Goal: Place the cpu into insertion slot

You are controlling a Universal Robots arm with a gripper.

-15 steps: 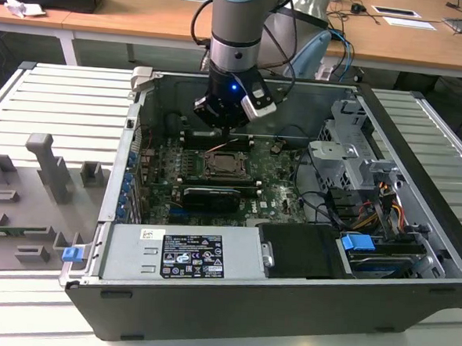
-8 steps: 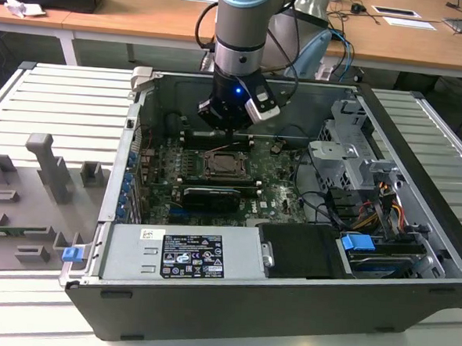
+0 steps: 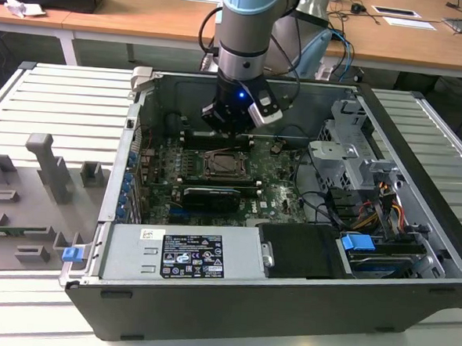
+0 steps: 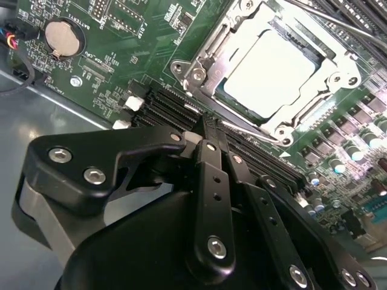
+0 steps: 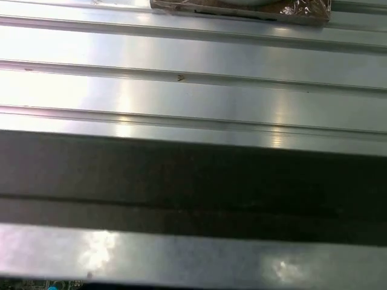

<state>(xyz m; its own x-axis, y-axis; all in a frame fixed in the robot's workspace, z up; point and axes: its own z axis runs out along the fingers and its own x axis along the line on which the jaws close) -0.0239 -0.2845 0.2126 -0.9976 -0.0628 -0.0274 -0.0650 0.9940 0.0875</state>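
Observation:
The cpu (image 4: 272, 69), a pale square chip, lies flat inside the insertion slot (image 4: 202, 72), whose shiny metal frame surrounds it on the green motherboard. In the second wrist view my gripper (image 4: 207, 124) has its black fingers (image 4: 211, 163) drawn together with nothing between them. The tips hang over the long black slots just beside the socket. The exterior view shows the gripper (image 3: 228, 137) inside the open computer case, a little above and behind the insertion slot (image 3: 227, 166).
A long black graphics card (image 3: 207, 197) lies in front of the socket. Memory slots (image 4: 163, 106) and a coin battery (image 4: 62, 36) sit nearby. The case walls (image 3: 141, 97), power supply (image 3: 183, 252) and drive cage (image 3: 350, 157) surround the board. Grey fixtures (image 3: 47, 169) stand on the ribbed table (image 5: 193, 90).

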